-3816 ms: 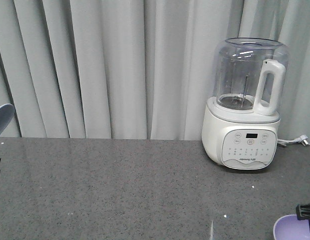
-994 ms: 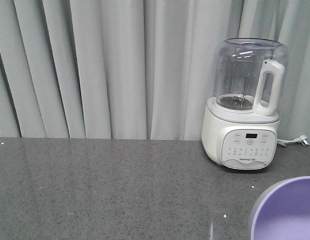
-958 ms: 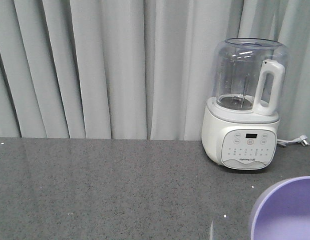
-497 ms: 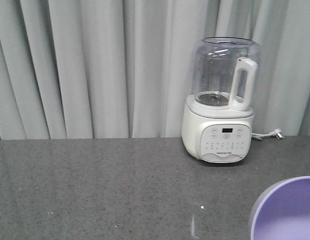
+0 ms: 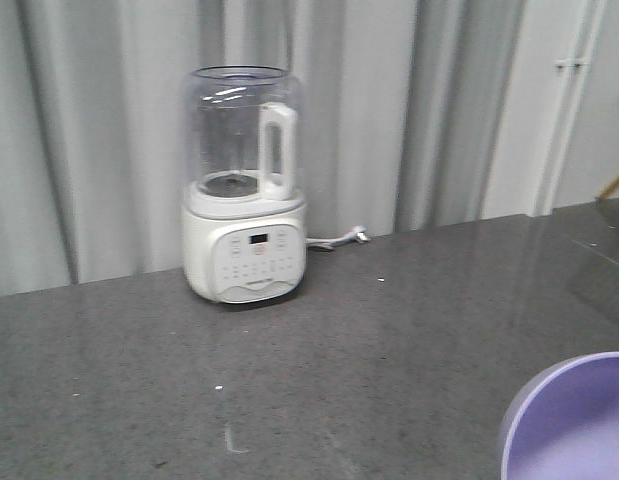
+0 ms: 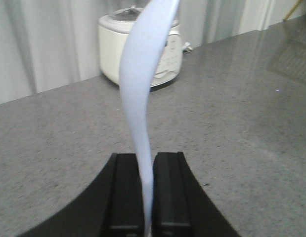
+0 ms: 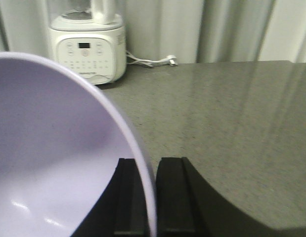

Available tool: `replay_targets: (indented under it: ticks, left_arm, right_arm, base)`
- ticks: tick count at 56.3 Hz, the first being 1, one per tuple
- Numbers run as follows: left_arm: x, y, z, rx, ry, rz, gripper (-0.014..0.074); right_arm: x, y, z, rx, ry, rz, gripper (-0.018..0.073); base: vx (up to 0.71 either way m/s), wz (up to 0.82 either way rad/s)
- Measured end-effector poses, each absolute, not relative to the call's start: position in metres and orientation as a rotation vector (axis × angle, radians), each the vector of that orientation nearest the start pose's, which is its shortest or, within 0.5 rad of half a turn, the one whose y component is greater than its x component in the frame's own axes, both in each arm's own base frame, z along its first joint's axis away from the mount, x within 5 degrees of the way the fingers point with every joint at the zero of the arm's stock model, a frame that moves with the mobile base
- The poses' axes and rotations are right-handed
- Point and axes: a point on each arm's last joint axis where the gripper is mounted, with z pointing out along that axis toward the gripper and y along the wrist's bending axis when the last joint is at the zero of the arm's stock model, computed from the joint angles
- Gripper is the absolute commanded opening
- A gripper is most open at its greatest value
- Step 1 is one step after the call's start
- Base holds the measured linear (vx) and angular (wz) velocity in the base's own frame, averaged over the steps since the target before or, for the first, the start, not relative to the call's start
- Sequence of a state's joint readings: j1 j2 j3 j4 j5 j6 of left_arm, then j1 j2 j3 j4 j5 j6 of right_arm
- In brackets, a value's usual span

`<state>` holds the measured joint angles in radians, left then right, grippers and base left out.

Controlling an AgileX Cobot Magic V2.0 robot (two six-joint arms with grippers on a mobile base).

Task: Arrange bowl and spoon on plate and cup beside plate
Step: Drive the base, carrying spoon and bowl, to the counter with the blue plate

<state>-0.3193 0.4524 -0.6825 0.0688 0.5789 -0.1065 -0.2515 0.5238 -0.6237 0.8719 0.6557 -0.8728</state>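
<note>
Lavender bowl [image 7: 54, 163] is hanging by its wall in the right gripper [image 7: 149, 195], fingers closed on it — the left gripper [image 6: 148, 195] is pinching the pale blue spoon [image 6: 138, 98] upright by its handle.

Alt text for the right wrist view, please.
A lavender bowl, its rim clamped in the right tool, fills the left of the frame. Behind it, a white blender stands on a grey counter before pale curtains.

The blender [image 5: 245, 262] panel's markings are too blurred to read.
</note>
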Motion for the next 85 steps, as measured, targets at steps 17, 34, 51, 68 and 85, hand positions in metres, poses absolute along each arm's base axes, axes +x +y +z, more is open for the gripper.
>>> replay_targets:
  ticks: [17,34,51,68,85]
  left_arm:
    - [0.079,-0.0225,0.3568,0.221,1.823,-0.224,-0.0003]
    - [0.079,-0.0225,0.3568,0.221,1.823,-0.224,-0.0003]
    - [0.079,-0.0225,0.3568,0.221,1.824,-0.224,-0.0003]
    - [0.079,-0.0225,0.3568,0.221,1.824,-0.224,-0.0003]
    - [0.079,-0.0228,0.3568,0.224,1.823,-0.227,-0.0003]
  right_arm:
    - [0.1022,0.0175,0.3444,-0.213,1.801,0.185,-0.0009]
    - [0.1022,0.0175,0.3444,-0.213,1.801,0.185,-0.0009]
    - [0.1022,0.0175,0.3444,-0.213,1.801,0.185,-0.0009]
    - [0.1022,0.0175,0.3444,-0.213,1.801,0.185,-0.0009]
    - [0.1022,0.0175,0.3443,-0.213,1.801,0.185,-0.0009]
  base:
    - [-0.08,-0.72]
    - [-0.05,-0.62]
    - [0.03,-0.63]
    - [0.14,-0.62]
    - [0.22,-0.55]
